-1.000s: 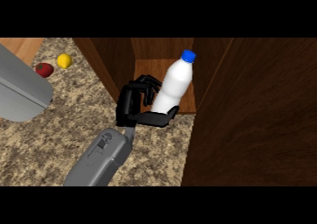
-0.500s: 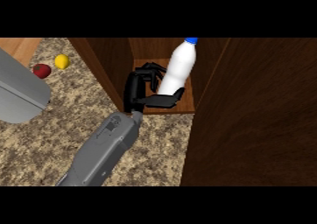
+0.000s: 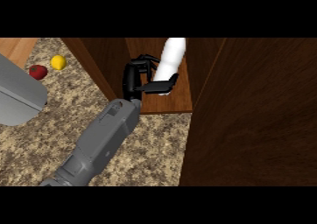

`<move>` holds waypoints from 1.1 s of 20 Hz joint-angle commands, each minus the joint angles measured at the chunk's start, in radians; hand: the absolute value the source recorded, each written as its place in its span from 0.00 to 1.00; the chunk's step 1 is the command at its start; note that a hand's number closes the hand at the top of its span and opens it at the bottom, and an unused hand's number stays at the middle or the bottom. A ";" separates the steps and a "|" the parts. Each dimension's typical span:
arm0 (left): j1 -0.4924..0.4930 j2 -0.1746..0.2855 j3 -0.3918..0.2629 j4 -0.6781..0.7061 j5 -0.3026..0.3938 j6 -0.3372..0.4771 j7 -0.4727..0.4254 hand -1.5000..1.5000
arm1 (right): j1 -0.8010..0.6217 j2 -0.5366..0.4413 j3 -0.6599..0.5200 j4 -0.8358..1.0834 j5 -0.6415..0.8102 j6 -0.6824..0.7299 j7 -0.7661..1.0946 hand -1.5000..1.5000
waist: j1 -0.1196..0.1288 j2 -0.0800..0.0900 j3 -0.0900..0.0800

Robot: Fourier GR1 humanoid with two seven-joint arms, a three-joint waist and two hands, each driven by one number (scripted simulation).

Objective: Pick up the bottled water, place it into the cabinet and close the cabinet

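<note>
Speckled brown stone counter (image 3: 32, 151)

The bottled water (image 3: 173, 54) is cut off at the top edge. The hand (image 3: 132, 81) hides part of its base.

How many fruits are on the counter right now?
2. A red fruit and a yellow fruit lie side by side on the counter at far left, left of the cabinet. Others may be hidden under the grey shape there.
</note>
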 commanded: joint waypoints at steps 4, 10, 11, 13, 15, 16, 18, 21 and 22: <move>-0.073 0.000 -0.019 0.184 0.024 0.087 -0.076 1.00 | 0.075 -0.029 0.006 -0.116 -0.046 0.040 -0.008 0.00 | -0.024 0.004 0.000; -0.187 0.000 0.071 0.342 0.005 0.041 -0.121 1.00 | 0.017 -0.008 -0.037 -0.087 -0.063 0.038 0.026 0.00 | -0.012 0.010 -0.001; -0.230 0.000 0.055 0.334 0.008 0.092 -0.089 1.00 | 0.058 -0.038 -0.049 -0.104 -0.090 0.072 -0.001 0.00 | -0.026 0.009 0.000; -0.208 0.000 0.053 0.374 -0.013 0.093 -0.133 1.00 | 0.066 -0.014 -0.032 -0.087 -0.082 0.065 -0.035 0.00 | -0.023 0.009 0.000; -0.194 0.000 0.045 0.398 -0.029 0.098 -0.168 0.00 | 0.094 -0.010 0.001 -0.092 -0.064 0.065 -0.038 0.00 | -0.028 0.010 0.000; -0.230 0.000 0.044 0.429 -0.036 0.090 -0.145 0.00 | 0.045 0.001 -0.003 -0.029 -0.057 0.075 -0.069 0.00 | -0.030 0.015 0.000; -0.250 0.020 0.067 0.453 -0.033 0.036 -0.139 0.00 | 0.037 0.018 -0.006 -0.030 -0.051 0.058 -0.055 0.00 | -0.021 0.015 -0.001; -0.232 0.000 0.087 0.443 -0.004 0.059 -0.175 0.00 | 0.072 -0.010 -0.006 -0.049 -0.057 0.091 -0.066 0.00 | -0.047 0.019 -0.001; -0.247 0.020 0.092 0.456 -0.019 0.018 -0.178 0.00 | 0.074 0.001 -0.014 -0.070 -0.046 0.069 -0.043 0.00 | -0.022 0.013 -0.001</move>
